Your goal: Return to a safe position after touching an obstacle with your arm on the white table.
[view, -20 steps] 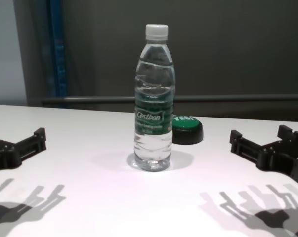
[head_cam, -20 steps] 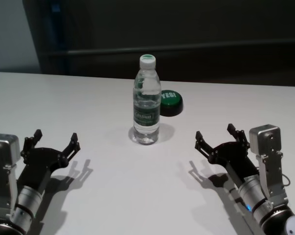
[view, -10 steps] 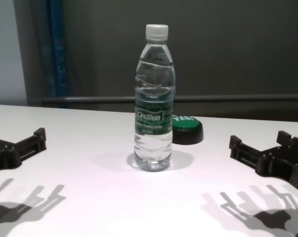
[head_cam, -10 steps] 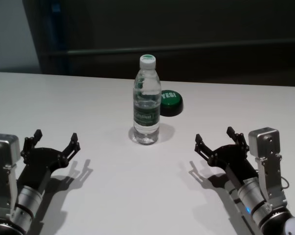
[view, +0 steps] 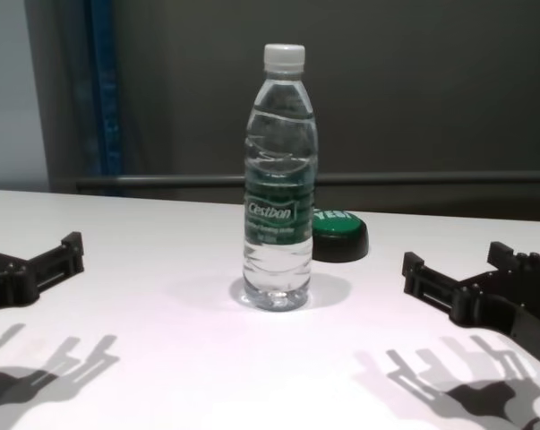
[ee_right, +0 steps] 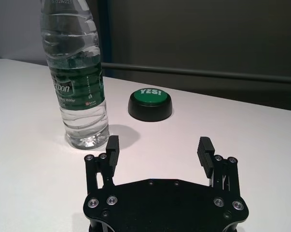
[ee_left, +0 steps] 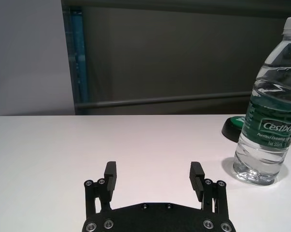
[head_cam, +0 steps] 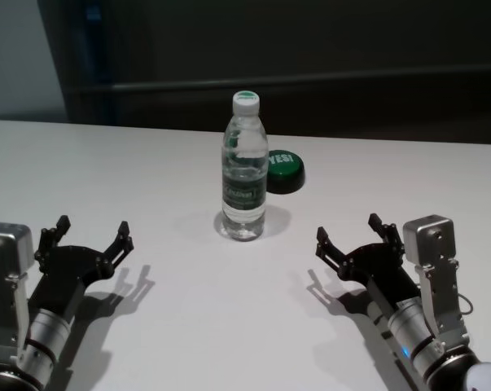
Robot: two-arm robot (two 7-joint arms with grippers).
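The obstacle, a tall clear water bottle with a white cap and green label, stands upright mid-table on the white table. It also shows in the chest view and in both wrist views. My left gripper hovers low at the near left, open and empty, well clear of the bottle. At the near right my right gripper is also open and empty, a short gap away from the bottle. Nothing lies between the fingers of the left gripper or of the right gripper.
A low round black puck with a green top sits just behind and to the right of the bottle. The table's far edge meets a dark wall with a horizontal rail.
My right gripper has drifted left toward the table's middle and slightly nearer to me, staying open. The left arm and the bottle have not moved.
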